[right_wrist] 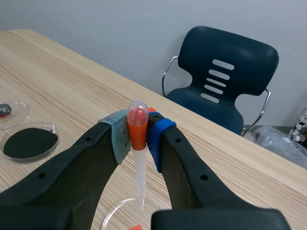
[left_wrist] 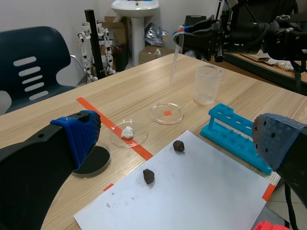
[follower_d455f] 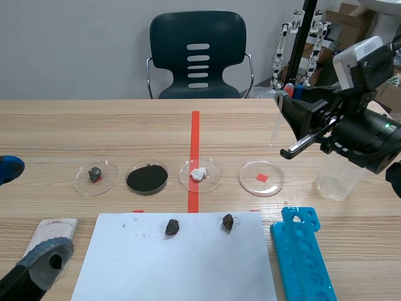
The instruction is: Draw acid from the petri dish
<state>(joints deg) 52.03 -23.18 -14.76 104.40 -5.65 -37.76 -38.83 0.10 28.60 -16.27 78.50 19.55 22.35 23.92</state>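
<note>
My right gripper (right_wrist: 137, 139) is shut on a clear pipette (right_wrist: 138, 158) with an orange-red bulb, held upright. Its tip hangs above a petri dish (right_wrist: 125, 214) with a small red square in it. In the scene view that dish (follower_d455f: 261, 177) lies right of the red tape line, and the right gripper (follower_d455f: 289, 94) holds the pipette (follower_d455f: 277, 122) above and behind it. The left wrist view shows the pipette (left_wrist: 173, 62) well above the dish (left_wrist: 166, 113). My left gripper (follower_d455f: 28, 216) stands open at the table's near left, holding nothing.
Three more dishes stand in the row: one with a dark stone (follower_d455f: 95, 175), one with black powder (follower_d455f: 147, 178), one with a white lump (follower_d455f: 200, 174). A clear beaker (follower_d455f: 338, 179) and a blue tube rack (follower_d455f: 301, 251) stand at the right. White paper (follower_d455f: 175, 269) carries two dark stones.
</note>
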